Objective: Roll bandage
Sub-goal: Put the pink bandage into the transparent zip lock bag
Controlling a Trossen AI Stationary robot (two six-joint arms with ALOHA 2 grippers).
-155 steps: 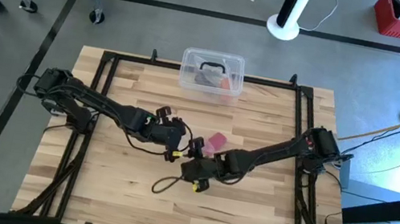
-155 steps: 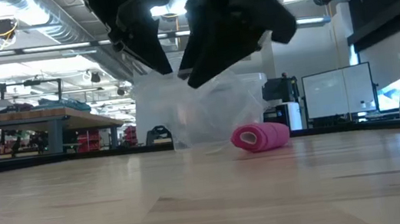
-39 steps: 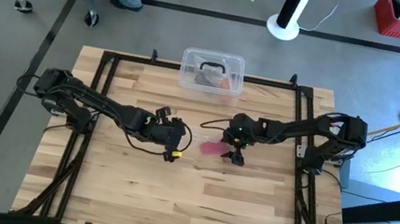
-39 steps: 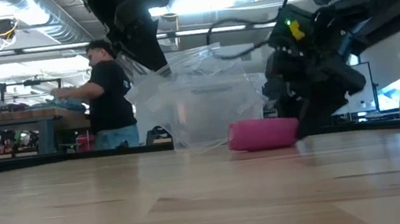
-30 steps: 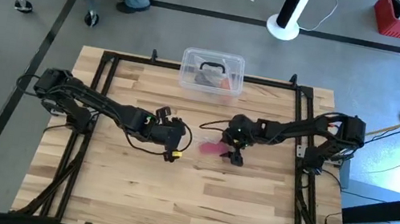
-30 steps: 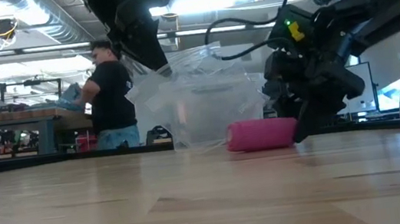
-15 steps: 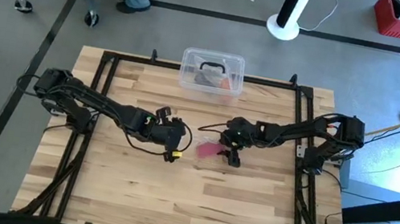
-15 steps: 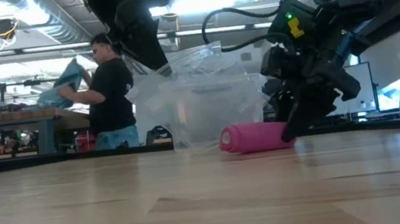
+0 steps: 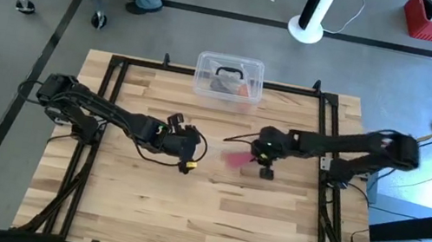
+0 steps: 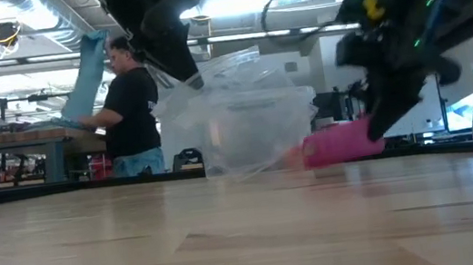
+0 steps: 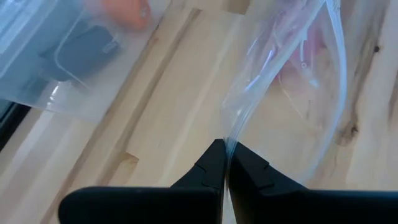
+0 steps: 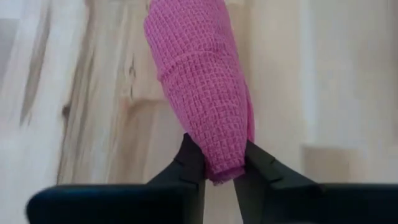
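Illumination is bright and even throughout, with ceiling fixtures (image 10: 229,5) glaring at twelve o'clock in the low view. The bandage (image 10: 341,144) appears motion-blurred there. Close surfaces in both wrist views are soft, out of focus.

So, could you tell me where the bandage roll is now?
The bandage roll is pinched by one end in the right tool, mid-table just right of the clear bag.

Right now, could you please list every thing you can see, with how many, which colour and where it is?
bandage: one, pink, rolled, lifted off the table at mid-table
bag: one, clear plastic, hanging just left of the bandage
box: one, clear with black handle, far table edge
table: one, light wood
person: one, dark shirt, in the room behind
left gripper: fingers shut on the bag
right gripper: fingers shut on the bandage's end
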